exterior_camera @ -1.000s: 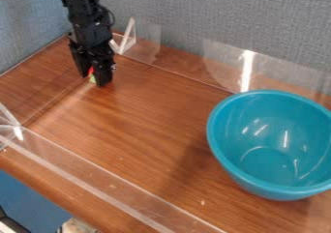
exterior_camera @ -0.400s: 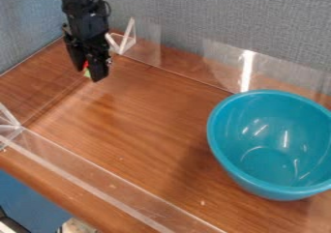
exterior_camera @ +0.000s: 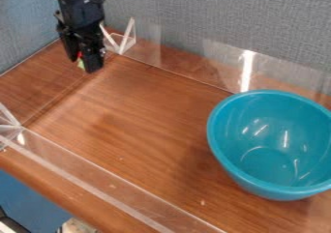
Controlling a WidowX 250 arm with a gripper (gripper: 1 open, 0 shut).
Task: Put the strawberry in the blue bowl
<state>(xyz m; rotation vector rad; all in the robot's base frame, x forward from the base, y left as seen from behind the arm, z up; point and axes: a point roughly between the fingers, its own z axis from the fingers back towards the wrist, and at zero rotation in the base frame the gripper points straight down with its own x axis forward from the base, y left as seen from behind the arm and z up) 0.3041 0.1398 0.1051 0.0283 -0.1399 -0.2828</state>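
The black gripper (exterior_camera: 89,63) hangs at the far left of the wooden table, pointing straight down and lifted off the surface. Its fingers are shut on the small red strawberry (exterior_camera: 91,63), which shows as a red patch between the fingertips. The teal-blue bowl (exterior_camera: 272,142) sits at the right front of the table, far from the gripper, with nothing in it.
Low clear plastic walls (exterior_camera: 239,65) ring the wooden tabletop (exterior_camera: 130,121). A grey fabric backdrop stands behind. A clear bracket (exterior_camera: 126,37) sits just right of the gripper.
The gripper has risen off the table with the strawberry in it and drifted slightly back and to the left in the picture. The bowl has not moved.
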